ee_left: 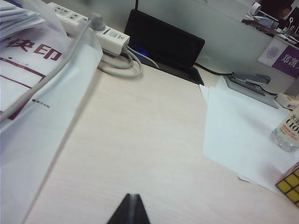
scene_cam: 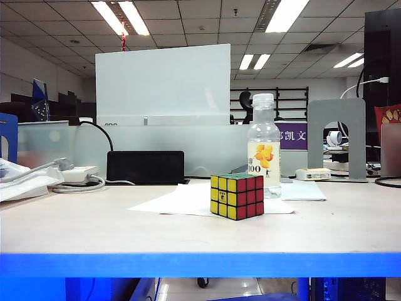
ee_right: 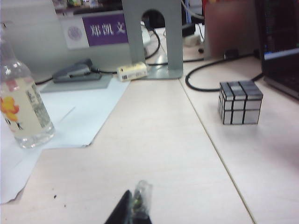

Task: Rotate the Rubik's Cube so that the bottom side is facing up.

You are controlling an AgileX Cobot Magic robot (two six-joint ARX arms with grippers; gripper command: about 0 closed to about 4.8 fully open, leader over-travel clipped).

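The Rubik's Cube (scene_cam: 237, 196) stands on a white sheet of paper (scene_cam: 182, 199) near the middle of the table, with a yellow face and a red face toward the exterior camera. The yellow face carries a dark logo on its centre sticker. Only one yellow corner of the Rubik's Cube (ee_left: 290, 183) shows at the edge of the left wrist view. My left gripper (ee_left: 133, 197) is shut and empty over bare table, well away from it. My right gripper (ee_right: 135, 198) is also shut, with nothing held, and the cube is outside its view. Neither arm appears in the exterior view.
A clear bottle (scene_cam: 264, 147) with a yellow label stands just behind the cube. A silver mirror cube (ee_right: 239, 102), a grey bookend (ee_right: 152, 37) and a stapler (ee_right: 74, 72) lie to the right. A power strip (ee_left: 88, 25), cables, papers and a black device (scene_cam: 145, 167) lie on the left.
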